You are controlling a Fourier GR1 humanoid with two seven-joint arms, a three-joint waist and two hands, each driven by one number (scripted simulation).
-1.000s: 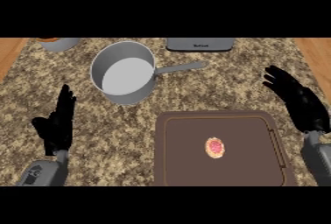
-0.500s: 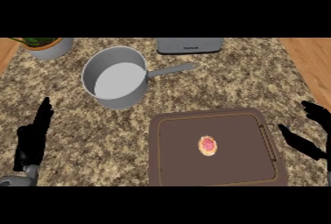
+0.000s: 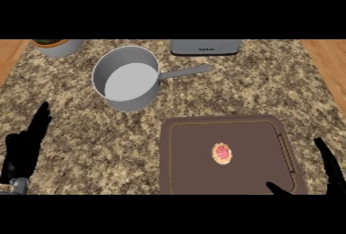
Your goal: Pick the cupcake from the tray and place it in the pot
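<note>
A small cupcake (image 3: 222, 153) with pink-red topping sits near the middle of the dark brown tray (image 3: 189, 178) at the lower right of the counter. The grey pot (image 3: 126, 78) stands at the upper left, empty, its handle (image 3: 186, 71) pointing right. My left hand (image 3: 25, 148) shows at the lower left edge, fingers straight and up, far from the tray. My right hand (image 3: 329, 168) shows at the lower right corner, fingers straight, thumb (image 3: 278, 188) over the tray's near right corner; it is apart from the cupcake.
A grey appliance (image 3: 205, 46) sits at the counter's back edge. A potted plant (image 3: 56, 45) stands at the back left corner. Speckled granite lies between pot and tray. Wooden floor shows beyond both sides.
The view has shifted, so pot and tray sit slightly further right. Both hands have dropped toward the lower edge; the right hand has come closer to the tray's right side.
</note>
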